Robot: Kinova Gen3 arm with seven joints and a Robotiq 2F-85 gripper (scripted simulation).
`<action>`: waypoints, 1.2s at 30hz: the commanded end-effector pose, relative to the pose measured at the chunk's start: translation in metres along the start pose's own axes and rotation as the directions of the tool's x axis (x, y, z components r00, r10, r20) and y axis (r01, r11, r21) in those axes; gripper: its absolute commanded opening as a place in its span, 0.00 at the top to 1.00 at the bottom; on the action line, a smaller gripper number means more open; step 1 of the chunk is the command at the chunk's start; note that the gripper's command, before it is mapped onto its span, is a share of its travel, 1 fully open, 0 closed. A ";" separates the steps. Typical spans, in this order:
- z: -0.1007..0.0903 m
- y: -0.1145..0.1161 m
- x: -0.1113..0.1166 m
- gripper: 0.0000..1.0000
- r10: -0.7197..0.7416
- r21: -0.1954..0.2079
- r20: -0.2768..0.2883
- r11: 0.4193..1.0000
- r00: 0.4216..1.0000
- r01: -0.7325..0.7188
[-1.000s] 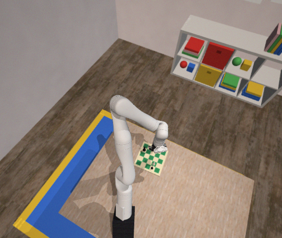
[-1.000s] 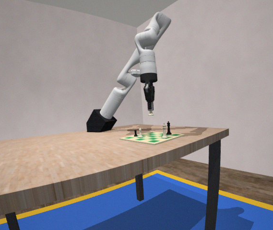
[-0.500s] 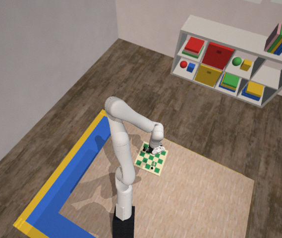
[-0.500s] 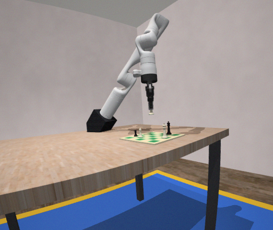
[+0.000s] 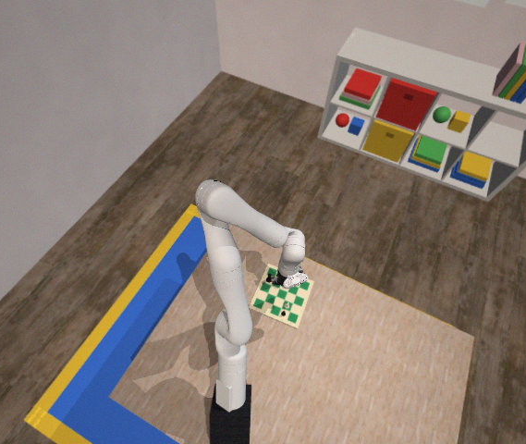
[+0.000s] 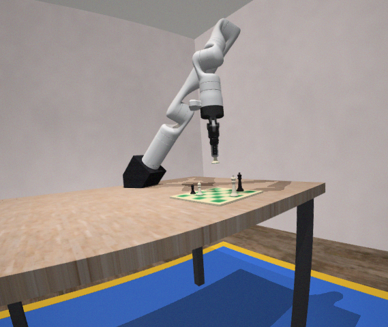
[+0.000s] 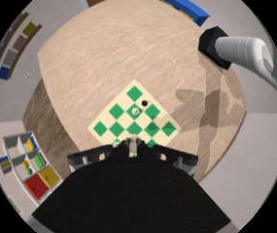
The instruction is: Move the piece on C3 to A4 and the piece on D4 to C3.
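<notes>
My gripper [image 6: 215, 155] [image 5: 293, 279] [image 7: 133, 143] is shut on a small white chess piece [image 6: 215, 161] [image 7: 133, 146] and holds it high above the green-and-cream chessboard [image 6: 218, 201] [image 5: 259, 301] [image 7: 113, 123], over its far side. On the board stand a black pawn [image 6: 192, 189] [image 5: 283, 312] [image 7: 144, 101], a white pawn [image 6: 199, 189] [image 5: 286, 304] [image 7: 136, 111], a tall white piece [image 6: 233, 185] and a tall black piece [image 6: 239, 182] [image 5: 269, 276]. In the wrist view the near edge of the board is hidden behind the gripper body.
The board lies on a wooden table [image 6: 81, 218] [image 5: 348, 344] near its far corner. The arm's black base [image 6: 140, 174] [image 5: 229, 420] stands at the table edge. A white shelf [image 5: 444, 62] with coloured boxes stands against the far wall.
</notes>
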State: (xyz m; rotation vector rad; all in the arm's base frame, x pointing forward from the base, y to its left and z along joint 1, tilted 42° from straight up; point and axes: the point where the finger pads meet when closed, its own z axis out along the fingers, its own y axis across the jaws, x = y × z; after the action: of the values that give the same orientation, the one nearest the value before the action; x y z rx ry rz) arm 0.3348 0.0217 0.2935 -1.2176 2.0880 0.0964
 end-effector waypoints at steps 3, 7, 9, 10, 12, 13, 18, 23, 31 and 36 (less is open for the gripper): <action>0.003 0.001 0.000 1.00 0.001 -0.003 -0.001 1.000 1.000 -0.001; 0.011 0.001 0.001 1.00 0.001 -0.003 -0.001 1.000 1.000 -0.001; 0.016 0.001 0.001 1.00 0.001 -0.003 -0.001 1.000 1.000 -0.001; 0.018 0.001 0.001 1.00 0.001 -0.003 -0.001 1.000 1.000 -0.001; 0.023 0.001 0.001 1.00 0.001 -0.003 -0.001 1.000 1.000 -0.001; 0.026 0.001 0.001 1.00 0.001 -0.003 -0.001 1.000 1.000 -0.001; 0.041 0.001 0.001 1.00 0.001 -0.003 -0.001 1.000 1.000 -0.001; 0.049 0.001 0.001 1.00 0.001 -0.003 -0.001 1.000 1.000 -0.001; 0.070 0.002 0.001 1.00 0.001 -0.003 -0.001 1.000 1.000 -0.001; 0.079 0.002 0.001 1.00 0.001 -0.003 -0.001 1.000 1.000 -0.001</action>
State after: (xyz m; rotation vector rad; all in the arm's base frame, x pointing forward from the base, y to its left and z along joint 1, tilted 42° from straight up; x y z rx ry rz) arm 0.3761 0.0508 0.2395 -1.2132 2.0798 0.0875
